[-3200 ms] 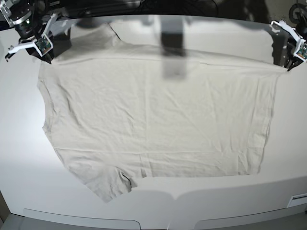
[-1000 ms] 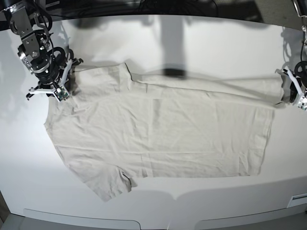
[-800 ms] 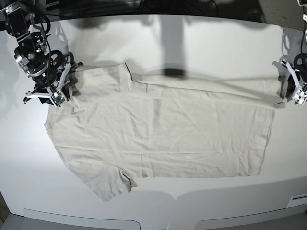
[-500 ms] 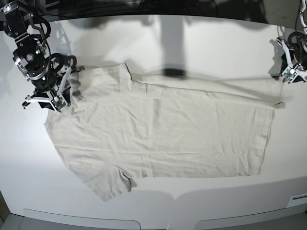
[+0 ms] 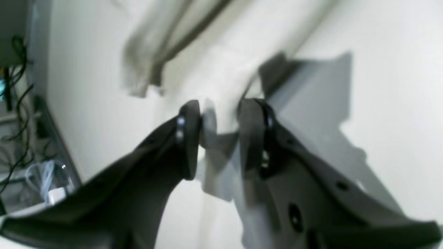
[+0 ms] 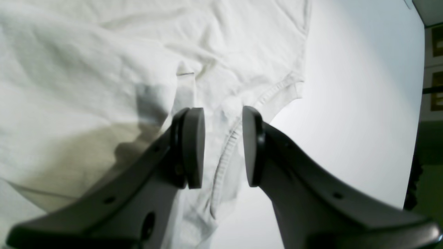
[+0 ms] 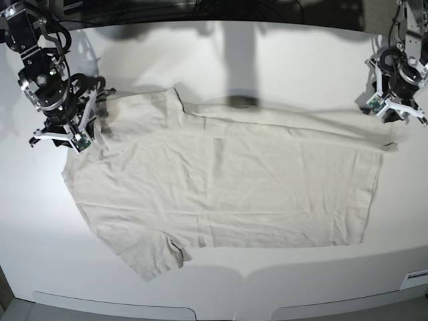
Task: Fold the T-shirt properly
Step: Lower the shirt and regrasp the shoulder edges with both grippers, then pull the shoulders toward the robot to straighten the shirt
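Shirt: wrinkled pale beige cotton T-shirt [image 7: 221, 184] lies spread flat on the white counter [image 7: 301, 60], far edge folded over
Right fingers [image 6: 221, 145]: parted, empty, above the ribbed neckline
Left fingers [image 5: 221, 138]: parted, empty, near the shirt's corner

We see the T-shirt [image 7: 221, 184] spread across the middle of the white table [image 7: 301, 60], with bare tabletop open along the far edge, the near edge and both ends. The right gripper [image 7: 57, 137] hangs just over the shirt's shoulder corner, jaws parted with only cloth beneath them. The left gripper [image 7: 400, 112] sits above the shirt's far corner, jaws apart. Cables [image 5: 14, 86] crowd the space beyond the table edge there.
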Controlling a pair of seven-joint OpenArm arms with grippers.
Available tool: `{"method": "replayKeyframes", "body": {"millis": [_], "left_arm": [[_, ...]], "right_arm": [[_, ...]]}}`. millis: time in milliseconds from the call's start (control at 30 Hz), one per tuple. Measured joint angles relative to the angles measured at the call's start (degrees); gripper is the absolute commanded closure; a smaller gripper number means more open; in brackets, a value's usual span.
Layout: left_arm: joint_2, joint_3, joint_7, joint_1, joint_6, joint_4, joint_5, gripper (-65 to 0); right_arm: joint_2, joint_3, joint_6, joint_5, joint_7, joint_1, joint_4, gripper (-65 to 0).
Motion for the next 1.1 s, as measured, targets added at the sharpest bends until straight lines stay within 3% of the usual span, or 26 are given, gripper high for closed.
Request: {"method": "replayKeyframes", "body": {"millis": [200, 300, 333, 600, 700, 900, 1100], "left_arm": [[-0.1, 0.0, -1.1, -2.2, 0.3, -3.4, 1.6, -16.9], [-0.1, 0.0, -0.9, -1.8, 0.1, -3.5, 1.9, -1.3], [0.0, 0.0, -1.0, -1.7, 0.2, -3.7, 2.0, 0.0], [0.0, 0.0, 0.9, -1.6, 0.3, -3.5, 1.8, 0.0], [0.0, 0.0, 1.7, -1.6, 0.3, -3.5, 0.4, 0.0], [-0.1, 0.0, 2.7, -1.6, 0.5, -3.7, -4.9, 0.0], [-0.1, 0.0, 2.7, -1.6, 0.5, -3.7, -4.9, 0.0]], "right_arm": [[0.0, 0.0, 0.0, 0.0, -3.2, 0.0, 0.0, -18.9], [0.0, 0.0, 0.2, 0.1, -7.1, -0.5, 2.3, -18.9], [0.0, 0.0, 0.2, 0.0, -8.3, -0.6, 3.8, -18.9], [0.2, 0.4, 0.3, -8.9, -18.4, -5.8, 17.3, -18.9], [0.3, 0.4, 0.4, -11.4, -19.4, -8.3, 17.5, -19.2], [0.3, 0.4, 4.8, -11.3, -19.4, -13.2, 17.3, -38.1], [0.3, 0.4, 5.0, -11.3, -19.4, -17.1, 17.3, -39.2]]}}
